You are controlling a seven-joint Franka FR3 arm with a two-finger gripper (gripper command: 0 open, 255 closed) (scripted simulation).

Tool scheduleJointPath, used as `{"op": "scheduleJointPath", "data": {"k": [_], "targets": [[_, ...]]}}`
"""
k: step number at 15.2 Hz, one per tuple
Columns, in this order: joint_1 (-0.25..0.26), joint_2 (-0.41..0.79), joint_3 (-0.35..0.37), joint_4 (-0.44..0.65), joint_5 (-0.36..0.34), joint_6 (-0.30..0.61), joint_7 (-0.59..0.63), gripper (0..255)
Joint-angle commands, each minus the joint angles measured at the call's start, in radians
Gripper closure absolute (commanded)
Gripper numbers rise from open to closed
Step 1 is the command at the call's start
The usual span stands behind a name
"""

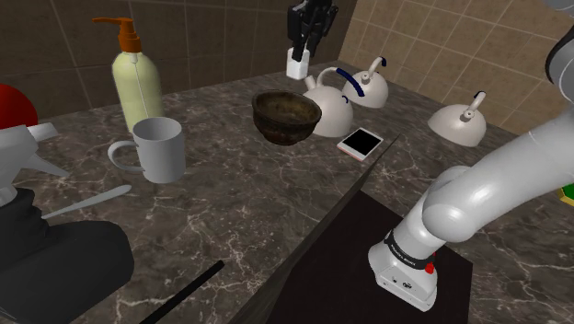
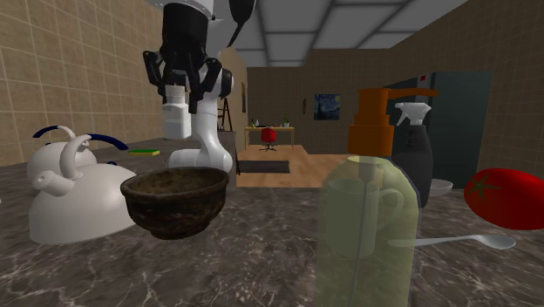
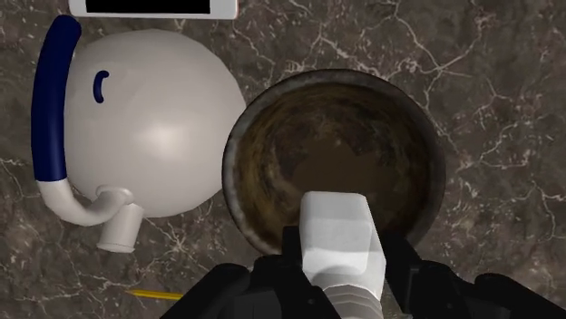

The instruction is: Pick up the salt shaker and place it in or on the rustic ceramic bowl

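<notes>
- Wrist view: gripper [image 3: 343, 270] clasps the white salt shaker [image 3: 336, 227] above the brown bowl [image 3: 238, 172].
- Bowl's inside: bare brown surface.
- White kettle [image 3: 154, 127] stands just beside the bowl.

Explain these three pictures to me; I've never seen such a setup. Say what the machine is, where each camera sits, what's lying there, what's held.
This is a simulated white robot arm on a stand, ending in a black two-finger gripper. One picture looks down from beside the stand, one across the counter, one from a camera on the hand. On the dark marbled counter are a brown bowl, white kettles, a phone, a grey mug, a soap bottle and a spoon. The gripper is shut on a white salt shaker, held in the air above the bowl.
</notes>
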Motion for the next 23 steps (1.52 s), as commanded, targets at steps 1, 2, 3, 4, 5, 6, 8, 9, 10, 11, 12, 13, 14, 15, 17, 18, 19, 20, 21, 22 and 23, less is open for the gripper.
{"op": "scheduleJointPath", "data": {"k": [1, 2, 3, 4, 5, 6, 8, 9, 10, 11, 12, 13, 14, 15, 17, 18, 19, 20, 21, 22, 23], "targets": [[-0.001, -0.011, -0.007, -0.034, 0.002, 0.024, -0.010, 255], [-0.001, -0.017, -0.008, -0.054, 0.004, 0.038, -0.010, 255], [0.000, -0.023, -0.009, -0.073, 0.005, 0.052, -0.010, 255], [0.001, -0.028, -0.009, -0.092, 0.007, 0.066, -0.009, 255], [0.001, -0.033, -0.010, -0.110, 0.008, 0.080, -0.009, 255], [0.002, -0.038, -0.010, -0.129, 0.010, 0.093, -0.009, 255], [0.003, -0.047, -0.011, -0.164, 0.012, 0.120, -0.008, 255], [0.004, -0.051, -0.011, -0.182, 0.013, 0.134, -0.008, 255], [0.005, -0.054, -0.011, -0.199, 0.014, 0.147, -0.007, 255], [0.005, -0.058, -0.011, -0.216, 0.015, 0.161, -0.007, 255], [0.006, -0.061, -0.011, -0.232, 0.016, 0.174, -0.006, 255], [0.007, -0.064, -0.011, -0.249, 0.017, 0.188, -0.005, 255], [0.007, -0.067, -0.010, -0.264, 0.018, 0.200, -0.005, 255], [0.007, -0.067, -0.011, -0.264, 0.018, 0.200, -0.005, 255], [0.007, -0.067, -0.011, -0.264, 0.018, 0.200, -0.005, 255], [0.007, -0.067, -0.010, -0.264, 0.018, 0.200, -0.005, 255], [0.007, -0.067, -0.010, -0.264, 0.018, 0.200, -0.005, 255], [0.007, -0.067, -0.010, -0.264, 0.018, 0.200, -0.005, 255], [0.007, -0.067, -0.010, -0.264, 0.018, 0.200, -0.005, 255], [0.007, -0.067, -0.011, -0.263, 0.018, 0.200, -0.005, 255], [0.007, -0.067, -0.011, -0.263, 0.018, 0.200, -0.005, 0]]}}
